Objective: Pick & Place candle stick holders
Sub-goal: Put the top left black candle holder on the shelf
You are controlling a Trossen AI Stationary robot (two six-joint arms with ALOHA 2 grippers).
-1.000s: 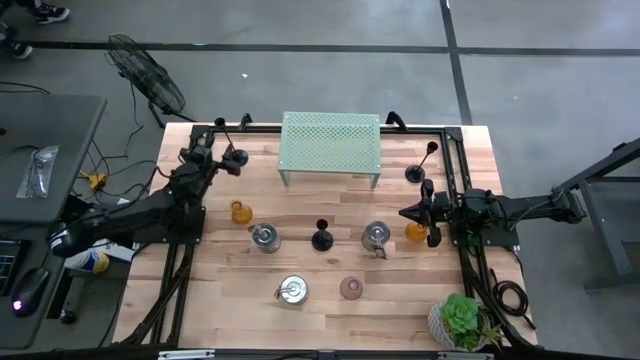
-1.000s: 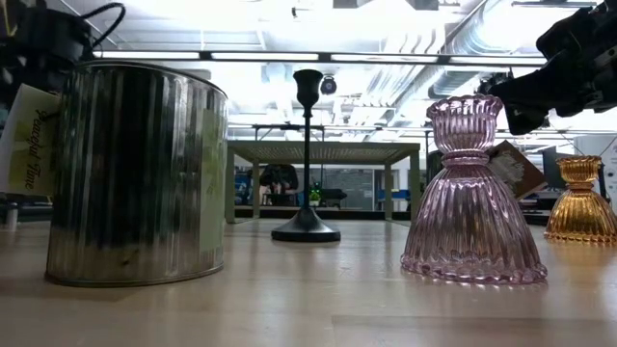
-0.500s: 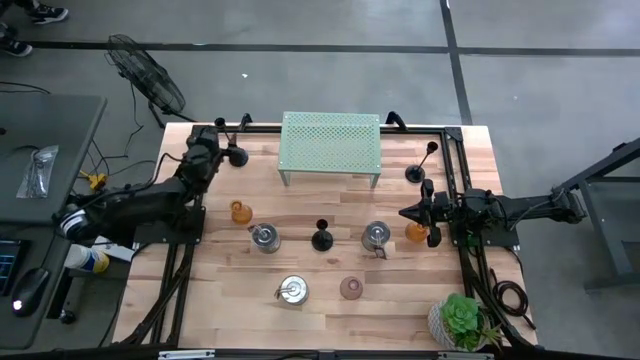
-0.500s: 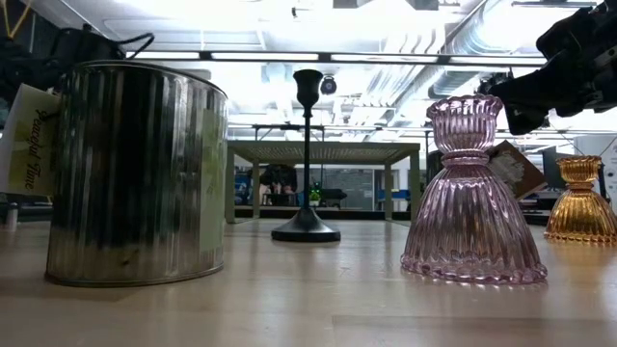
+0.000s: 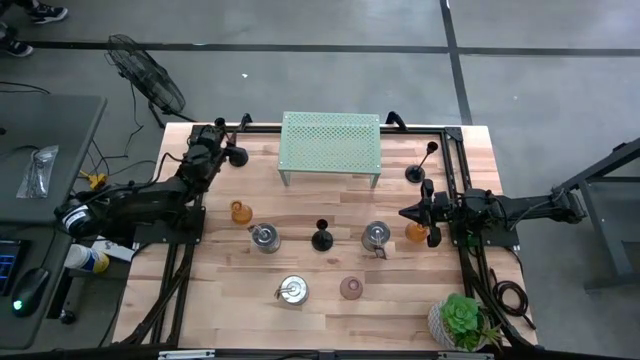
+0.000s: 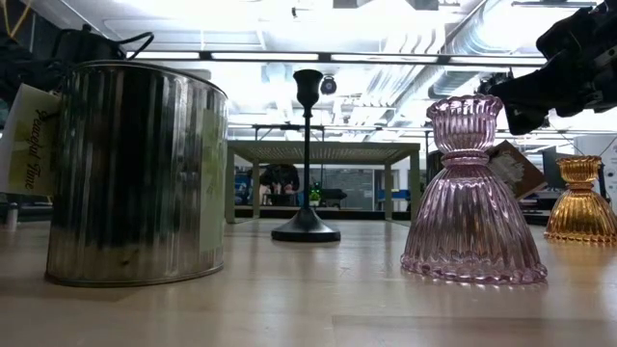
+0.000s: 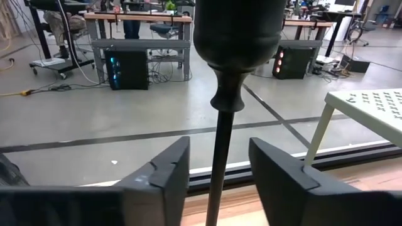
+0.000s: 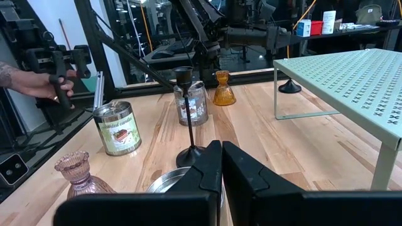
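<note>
Slim black candlestick (image 7: 221, 157), cup top, stem between left gripper (image 7: 218, 166) fingers, not yet touching, right gripper (image 8: 221, 164) clenched.

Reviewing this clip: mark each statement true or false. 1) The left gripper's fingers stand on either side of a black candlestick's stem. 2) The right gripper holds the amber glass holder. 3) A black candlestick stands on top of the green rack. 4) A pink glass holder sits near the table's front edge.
1) True: the left gripper straddles the black candlestick stem; contact can't be confirmed.
2) False: the right gripper is shut on nothing; the amber glass holder sits beside it.
3) False: the green rack top is bare; the middle candlestick stands on the table.
4) True: the pink glass holder.
</note>
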